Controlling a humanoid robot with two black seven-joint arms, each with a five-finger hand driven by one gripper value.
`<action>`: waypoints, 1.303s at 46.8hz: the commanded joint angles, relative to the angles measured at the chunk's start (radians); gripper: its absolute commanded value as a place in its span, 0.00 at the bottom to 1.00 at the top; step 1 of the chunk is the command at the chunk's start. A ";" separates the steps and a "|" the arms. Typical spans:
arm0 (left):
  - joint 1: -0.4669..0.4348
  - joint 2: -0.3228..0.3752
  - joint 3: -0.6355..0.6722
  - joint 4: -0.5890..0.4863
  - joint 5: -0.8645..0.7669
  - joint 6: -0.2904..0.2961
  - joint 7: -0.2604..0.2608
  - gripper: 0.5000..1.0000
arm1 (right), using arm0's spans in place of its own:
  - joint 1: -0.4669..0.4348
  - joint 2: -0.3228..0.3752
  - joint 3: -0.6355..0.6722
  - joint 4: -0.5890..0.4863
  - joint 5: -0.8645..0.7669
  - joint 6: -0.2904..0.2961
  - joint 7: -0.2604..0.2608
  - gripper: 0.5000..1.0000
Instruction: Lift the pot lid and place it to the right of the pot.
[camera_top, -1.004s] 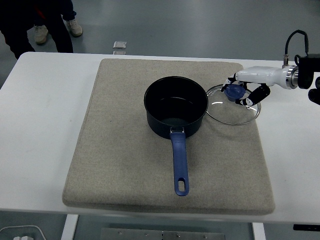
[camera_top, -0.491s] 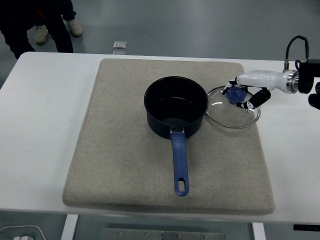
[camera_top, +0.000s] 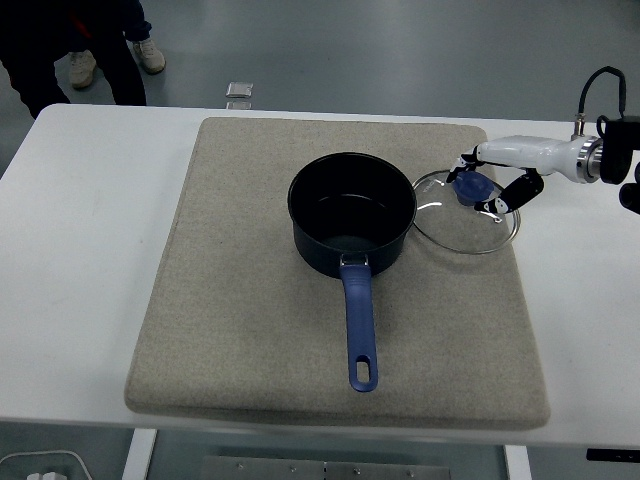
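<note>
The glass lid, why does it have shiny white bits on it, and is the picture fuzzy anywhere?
In the head view, the glass lid shows small white glints where light bounces off its surface and rim. The pot and the mat look sharp; only the right hand over the lid's blue knob looks slightly soft.

White table (camera_top: 80, 260) carries a grey felt mat (camera_top: 240, 330). Far left: person's legs and shoes (camera_top: 85, 50) on the floor. Small metallic object (camera_top: 239, 92) beyond the table's far edge.

White-shelled robot hand (camera_top: 497, 183) with black finger joints, silver wrist ring, looping black cable.
</note>
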 joint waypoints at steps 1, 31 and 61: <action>0.000 0.000 0.000 -0.001 0.000 0.000 -0.001 1.00 | 0.000 0.000 0.001 0.000 0.000 0.000 0.000 0.70; 0.000 0.000 0.000 0.000 0.000 0.000 -0.001 1.00 | 0.081 -0.026 0.006 -0.003 0.044 -0.014 0.000 0.72; 0.000 0.000 0.000 -0.001 0.000 0.000 -0.001 1.00 | 0.150 -0.011 0.538 -0.127 0.838 -0.055 -0.051 0.81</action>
